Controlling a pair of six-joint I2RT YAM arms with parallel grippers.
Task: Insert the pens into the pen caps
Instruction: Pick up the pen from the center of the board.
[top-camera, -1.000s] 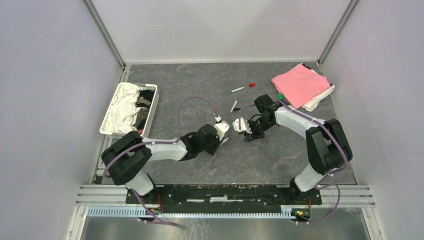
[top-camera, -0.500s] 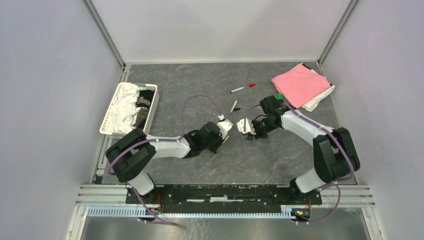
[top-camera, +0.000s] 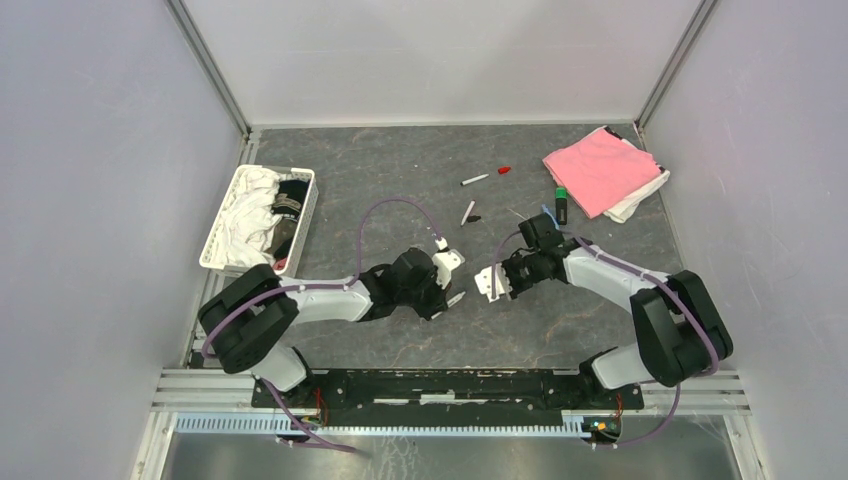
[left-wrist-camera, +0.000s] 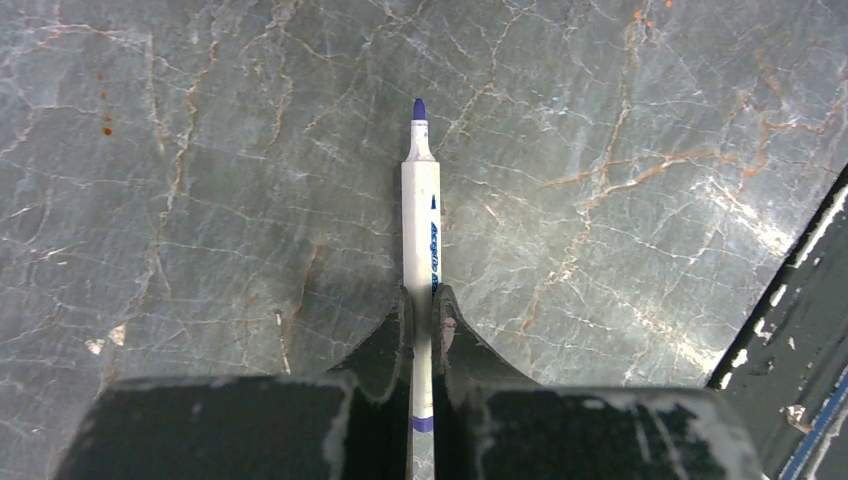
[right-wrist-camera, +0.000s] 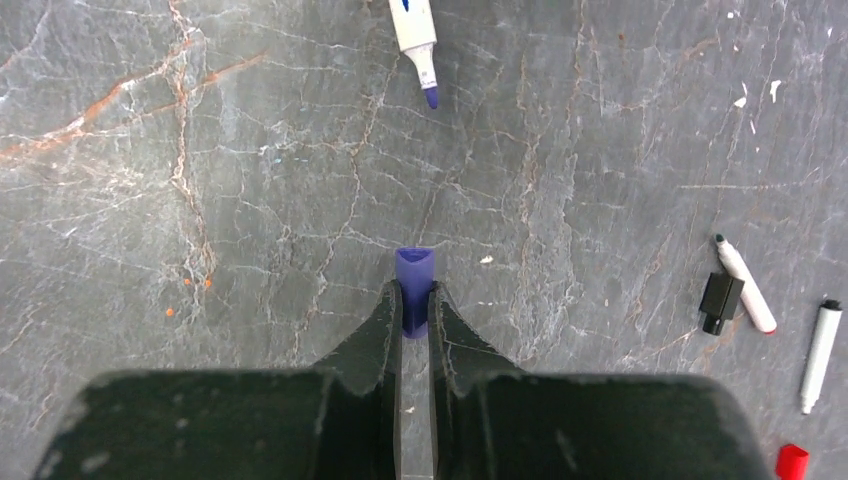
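Mating pen to cap is the step in hand. The blue-tipped white pen (left-wrist-camera: 421, 220), mid-frame in the overhead view, is clamped by its rear barrel in the left jaws. Its tip points at the blue-purple cap (right-wrist-camera: 414, 268), which is nipped in the right jaws just right of centre, with a gap between the two. The next move, I judge, calls for lining tip and cap mouth on one axis, then pressing them together.

Counted, there are five pens:
- the held one
- a loose white pen (top-camera: 474, 180) above centre
- a second white pen (top-camera: 467, 212) above centre
- a black-and-green marker (top-camera: 561, 205) at upper right beside the pink cloth (top-camera: 600, 165)
- a blue pen next to that marker

There are three caps: the held one, a black cap (right-wrist-camera: 720, 300) and a red cap (top-camera: 504, 170).
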